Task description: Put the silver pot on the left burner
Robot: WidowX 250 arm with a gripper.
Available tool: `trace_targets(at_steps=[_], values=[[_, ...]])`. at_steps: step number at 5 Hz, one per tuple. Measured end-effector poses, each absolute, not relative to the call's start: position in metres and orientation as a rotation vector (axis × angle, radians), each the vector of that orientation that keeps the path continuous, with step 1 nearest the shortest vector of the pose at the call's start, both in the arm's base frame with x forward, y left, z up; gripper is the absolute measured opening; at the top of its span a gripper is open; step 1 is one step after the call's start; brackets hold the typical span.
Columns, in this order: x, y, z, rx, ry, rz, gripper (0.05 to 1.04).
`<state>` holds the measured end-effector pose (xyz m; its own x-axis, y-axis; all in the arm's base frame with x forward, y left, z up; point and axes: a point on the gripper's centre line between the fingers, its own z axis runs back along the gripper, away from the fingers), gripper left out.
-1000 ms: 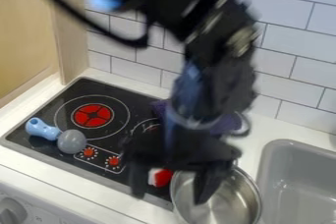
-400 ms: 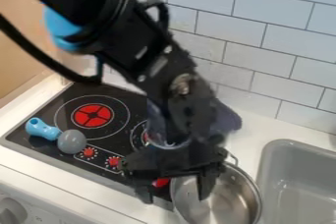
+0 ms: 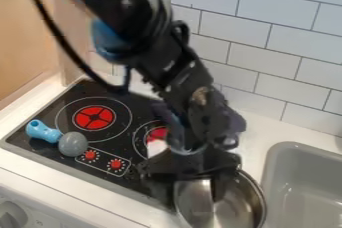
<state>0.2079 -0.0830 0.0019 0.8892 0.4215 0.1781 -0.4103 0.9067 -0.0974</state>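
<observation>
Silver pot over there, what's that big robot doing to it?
A black robot arm hangs over the shiny silver metal pot, which is on the white counter between the black stove top and the grey sink. Its jaws stand apart, one over the inside of the pot and one toward the stove side, so they don't seem to be squeezing it. The pot isn't on the left burner with the red middle yet.

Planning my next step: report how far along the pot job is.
Nothing looks done: the silver pot sits by the sink, off the left burner. In hand: the gripper is at its rim, fingers apart, no firm grip evident. Left: grip, lift and set it on that burner.
</observation>
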Motion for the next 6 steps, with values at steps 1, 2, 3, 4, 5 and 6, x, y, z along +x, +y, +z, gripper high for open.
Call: trace_targets(at_steps=[1,2,3,4,5,6], values=[[0.214,-0.088,-0.004,-0.039,-0.192,0.417,0.661],[0.211,-0.087,-0.005,-0.027,-0.18,0.41,0.436],[0.21,-0.086,-0.004,-0.02,-0.176,0.41,0.362],[0.21,-0.087,-0.003,-0.027,-0.166,0.437,0.288],[0.211,-0.094,-0.001,-0.042,-0.173,0.417,0.114],[0.209,-0.09,0.015,-0.031,-0.191,0.397,0.066]])
